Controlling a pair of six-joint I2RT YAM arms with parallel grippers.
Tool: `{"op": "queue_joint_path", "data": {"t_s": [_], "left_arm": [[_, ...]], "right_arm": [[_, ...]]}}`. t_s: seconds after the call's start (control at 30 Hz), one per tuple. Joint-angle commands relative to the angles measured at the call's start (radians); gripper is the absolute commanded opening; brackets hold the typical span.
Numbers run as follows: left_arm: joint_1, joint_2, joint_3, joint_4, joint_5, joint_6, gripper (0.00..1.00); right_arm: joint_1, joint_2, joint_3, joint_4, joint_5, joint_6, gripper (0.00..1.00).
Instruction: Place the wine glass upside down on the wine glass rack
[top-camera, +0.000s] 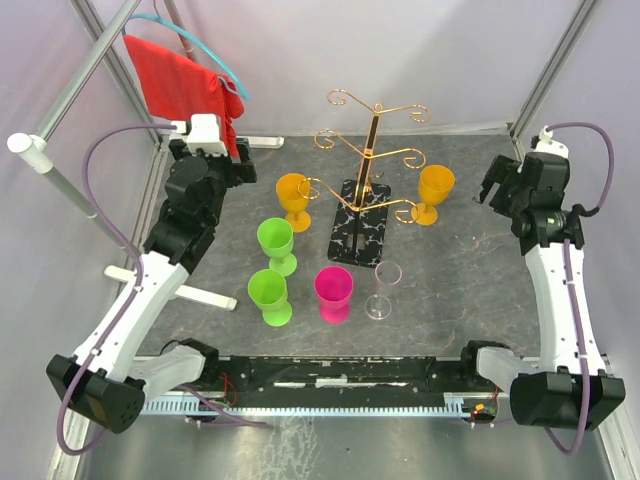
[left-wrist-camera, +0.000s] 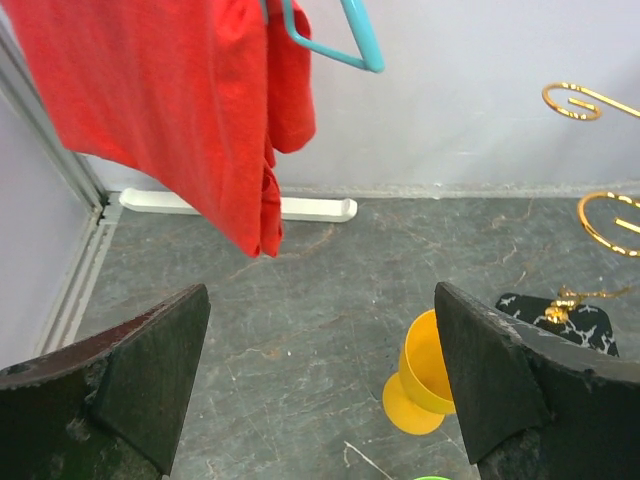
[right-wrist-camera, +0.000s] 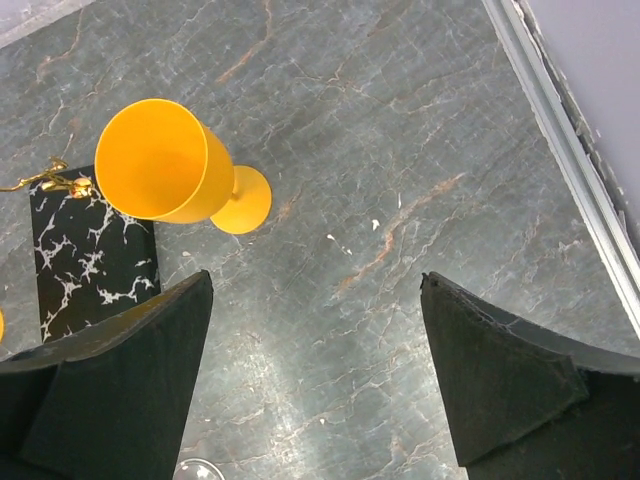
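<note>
Both pincers are standing wide open and gripping nothing: left gripper (top-camera: 243, 165) is hanging at the far left, just beside the red cloth (top-camera: 180, 85), and right gripper (top-camera: 492, 188) is hovering at the far right, apart from every object. Dark stone-look table (top-camera: 460, 280) is carrying the rack, goblets and glass. Wine glass rack (top-camera: 365, 165) is standing upright at table centre on its black veined base (top-camera: 358, 225), gold arms bare, nothing hanging on them. Two orange goblets are flanking it, one on the left (top-camera: 293, 195) and one on the right (top-camera: 435, 192); two green goblets (top-camera: 272, 268) and a pink goblet (top-camera: 333, 292) are sitting nearer the arm bases, all upright. Wine glass (top-camera: 384, 290), clear and stemmed, is standing upright just beside the near corner of the base, right of the pink goblet; I am taking it as the target, though the goblets share the shape. Right wrist view is looking down on the right orange goblet, with a clear rim barely showing at the bottom edge. Judging the step as approach, grasp not yet made. Next move is likely calling for the right gripper to come nearer and lower, close on the thin stem, then invert the glass and slide the foot onto a rack arm without knocking the pink goblet.
</note>
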Motion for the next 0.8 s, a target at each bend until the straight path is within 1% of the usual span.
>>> {"op": "queue_joint_path", "data": {"t_s": [0.0,0.13,0.23,0.3,0.4,0.53,0.67,0.77], "left_arm": [[-0.001,0.044,0.034,0.016,0.066,-0.011,0.99],[0.000,0.090,0.050,0.042,0.106,-0.032,0.99],[0.000,0.122,0.051,0.079,0.107,-0.031,0.99],[0.000,0.140,0.047,0.129,0.109,-0.029,0.99],[0.000,0.185,0.065,0.183,0.119,-0.026,0.99],[0.011,0.312,0.165,0.186,0.158,-0.039,0.99],[0.023,0.430,0.260,0.197,0.176,-0.048,0.99],[0.027,0.478,0.288,0.210,0.178,-0.050,0.99]], "right_arm": [[-0.001,0.023,0.068,0.044,-0.043,-0.038,0.90],[0.000,0.080,0.035,0.157,-0.124,-0.009,0.83],[-0.001,0.166,0.054,0.208,-0.179,0.016,0.75],[0.000,0.214,0.064,0.245,-0.209,0.032,0.72],[0.000,0.284,0.085,0.290,-0.243,0.042,0.73],[-0.001,0.362,0.133,0.289,-0.251,0.034,0.74],[-0.001,0.395,0.156,0.297,-0.255,0.018,0.74],[0.000,0.406,0.160,0.306,-0.250,0.007,0.75]]}}
